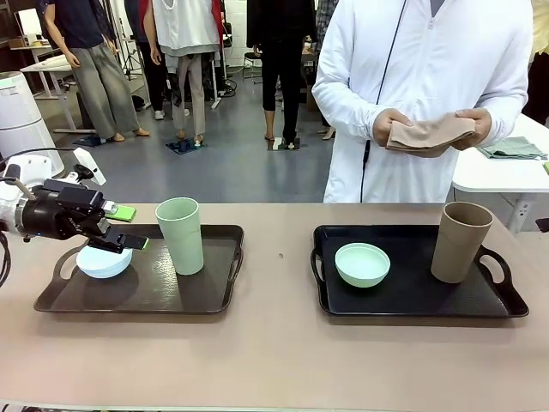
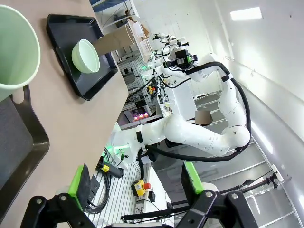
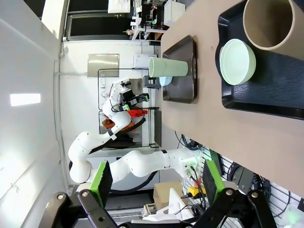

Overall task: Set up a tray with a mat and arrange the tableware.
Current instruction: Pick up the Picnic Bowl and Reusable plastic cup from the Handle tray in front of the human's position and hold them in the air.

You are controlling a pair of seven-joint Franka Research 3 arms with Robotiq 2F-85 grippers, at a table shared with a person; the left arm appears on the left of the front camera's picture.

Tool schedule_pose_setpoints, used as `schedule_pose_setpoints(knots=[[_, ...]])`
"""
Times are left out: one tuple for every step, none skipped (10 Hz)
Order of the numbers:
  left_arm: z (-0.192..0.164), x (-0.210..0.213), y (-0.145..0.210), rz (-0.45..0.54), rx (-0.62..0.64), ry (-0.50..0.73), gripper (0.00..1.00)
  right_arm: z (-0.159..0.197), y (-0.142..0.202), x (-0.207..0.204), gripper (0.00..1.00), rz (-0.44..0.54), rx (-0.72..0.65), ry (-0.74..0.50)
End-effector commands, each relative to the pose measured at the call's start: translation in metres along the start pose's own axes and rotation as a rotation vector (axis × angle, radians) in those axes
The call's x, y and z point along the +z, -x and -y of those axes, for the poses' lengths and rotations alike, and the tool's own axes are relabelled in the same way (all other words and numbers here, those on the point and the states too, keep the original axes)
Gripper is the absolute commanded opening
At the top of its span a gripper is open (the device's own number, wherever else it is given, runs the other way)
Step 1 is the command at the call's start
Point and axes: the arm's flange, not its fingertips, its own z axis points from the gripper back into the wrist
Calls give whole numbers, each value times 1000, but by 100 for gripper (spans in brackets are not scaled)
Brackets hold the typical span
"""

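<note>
Open left end effector point(image 1: 127, 229) over the light blue bowl point(image 1: 105, 262); right end effector point(image 3: 157, 183) open too, empty.
The left fingers are spread with nothing between them, well above that bowl on the left tray point(image 1: 51, 296), beside the pale green cup point(image 1: 180, 234). On the right tray point(image 1: 412, 305) the mint bowl point(image 1: 362, 263) and brown cup point(image 1: 461, 241) stand apart. Across the table point(image 1: 274, 360), a person point(image 1: 429, 69) holds a folded cloth point(image 1: 429, 135).

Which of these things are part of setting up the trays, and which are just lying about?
Part of the job: left tray, right tray, blue bowl, green cup, mint bowl, brown cup, tan cloth held by the person, probably the mat.

Lying about: green cloth on the white side table.
</note>
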Motion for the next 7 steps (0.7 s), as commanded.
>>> schedule_pose_setpoints(knots=[[4,0,1,12,8,14,100,0,-2,-3,100,10,17,-34],[4,0,1,12,8,14,100,0,-2,-3,100,10,17,-34],[4,0,1,12,8,14,100,0,-2,-3,100,10,17,-34],[4,0,1,12,8,14,100,0,-2,-3,100,10,17,-34],[4,0,1,12,8,14,100,0,-2,-3,100,10,17,-34],[4,0,1,12,8,14,100,0,-2,-3,100,10,17,-34],[4,0,1,12,8,14,100,0,-2,-3,100,10,17,-34]])
